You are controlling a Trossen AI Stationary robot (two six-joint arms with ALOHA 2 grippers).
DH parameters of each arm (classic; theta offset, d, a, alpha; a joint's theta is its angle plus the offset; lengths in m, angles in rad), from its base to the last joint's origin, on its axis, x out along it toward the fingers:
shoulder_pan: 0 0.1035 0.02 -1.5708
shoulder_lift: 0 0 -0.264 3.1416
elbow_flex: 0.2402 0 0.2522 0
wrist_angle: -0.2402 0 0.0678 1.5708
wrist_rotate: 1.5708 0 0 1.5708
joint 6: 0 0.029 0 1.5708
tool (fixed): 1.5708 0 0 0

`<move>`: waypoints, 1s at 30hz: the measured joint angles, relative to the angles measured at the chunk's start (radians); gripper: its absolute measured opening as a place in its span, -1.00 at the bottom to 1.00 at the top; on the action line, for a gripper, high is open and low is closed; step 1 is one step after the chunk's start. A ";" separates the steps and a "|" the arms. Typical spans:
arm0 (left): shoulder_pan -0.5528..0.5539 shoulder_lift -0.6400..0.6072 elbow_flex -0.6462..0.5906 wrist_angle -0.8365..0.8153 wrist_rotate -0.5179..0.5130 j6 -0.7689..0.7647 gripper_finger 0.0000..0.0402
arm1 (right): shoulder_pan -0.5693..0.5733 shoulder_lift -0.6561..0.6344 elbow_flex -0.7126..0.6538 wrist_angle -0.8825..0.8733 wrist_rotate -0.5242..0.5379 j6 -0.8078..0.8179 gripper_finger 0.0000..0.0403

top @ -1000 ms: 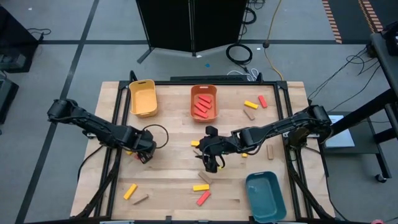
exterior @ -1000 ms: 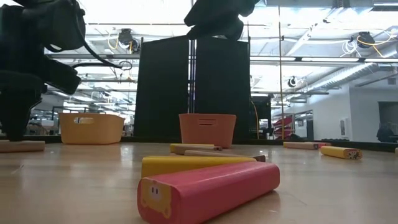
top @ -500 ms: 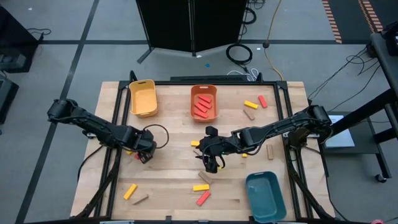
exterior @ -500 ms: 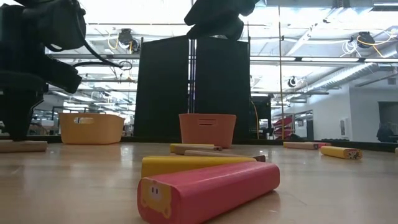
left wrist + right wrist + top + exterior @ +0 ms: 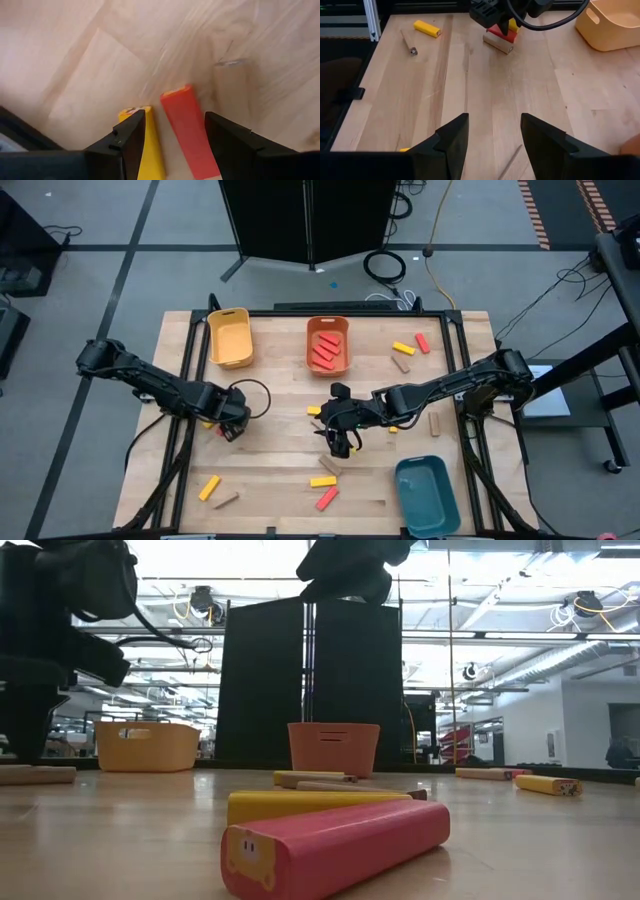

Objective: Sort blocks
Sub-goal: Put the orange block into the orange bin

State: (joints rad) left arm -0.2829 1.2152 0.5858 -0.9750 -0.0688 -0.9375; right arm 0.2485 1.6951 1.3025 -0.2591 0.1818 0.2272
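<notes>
Straddling a smooth red block [image 5: 189, 131] on grained wood, the left claw [image 5: 172, 137] stands open.

We see a wooden table [image 5: 280, 395] carrying yellow [image 5: 229, 337], orange [image 5: 329, 344] and teal bins [image 5: 426, 495], with red, yellow and tan blocks [image 5: 323, 490] scattered, mostly lower centre and upper right.
</notes>
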 joint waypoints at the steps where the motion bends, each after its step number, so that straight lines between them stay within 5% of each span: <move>1: 0.000 0.000 0.000 0.003 0.000 0.000 0.01 | 0.000 0.000 0.000 0.000 0.000 0.000 -0.15; 30: 0.000 0.000 -0.024 0.034 -0.010 -0.027 0.01 | 0.000 0.000 0.000 0.000 0.000 0.000 -0.15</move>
State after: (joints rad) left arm -0.2829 1.2152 0.5613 -0.9412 -0.0785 -0.9642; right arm 0.2485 1.6951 1.3025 -0.2592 0.1814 0.2274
